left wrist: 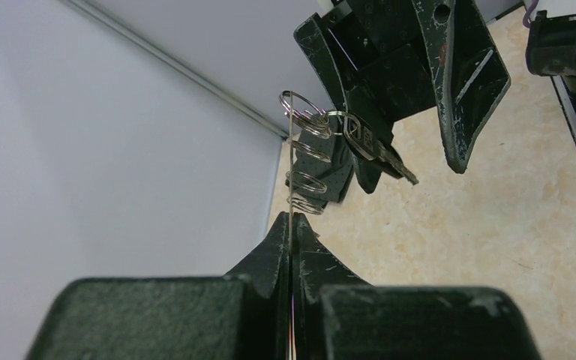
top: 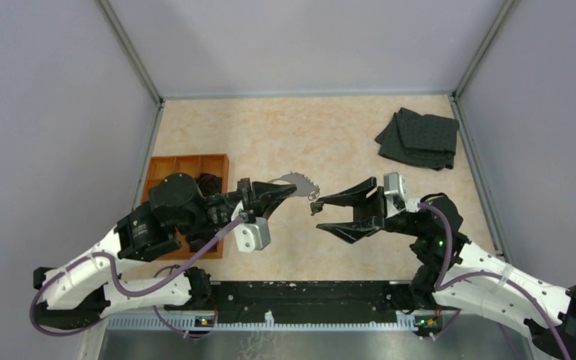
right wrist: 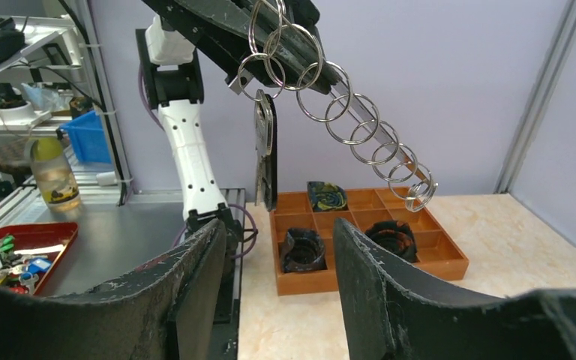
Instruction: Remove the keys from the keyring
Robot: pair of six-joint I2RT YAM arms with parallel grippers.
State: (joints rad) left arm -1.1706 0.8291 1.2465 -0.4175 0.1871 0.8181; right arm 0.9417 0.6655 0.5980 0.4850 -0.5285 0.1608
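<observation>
Grey keyring clamped edge-on in the closed left pincer, raised above the table, one key dangling from its rings, right pincer wide open, empty, just beside the key

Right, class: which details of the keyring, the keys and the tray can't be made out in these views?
- Top external: the keys are too small to count; the left arm covers much of the orange tray.
- Left wrist: the keyring shows edge-on, its outline unreadable, its lower part hidden inside the shut left gripper.
- Right wrist: the keyring's top is cut off by the upper edge.
</observation>
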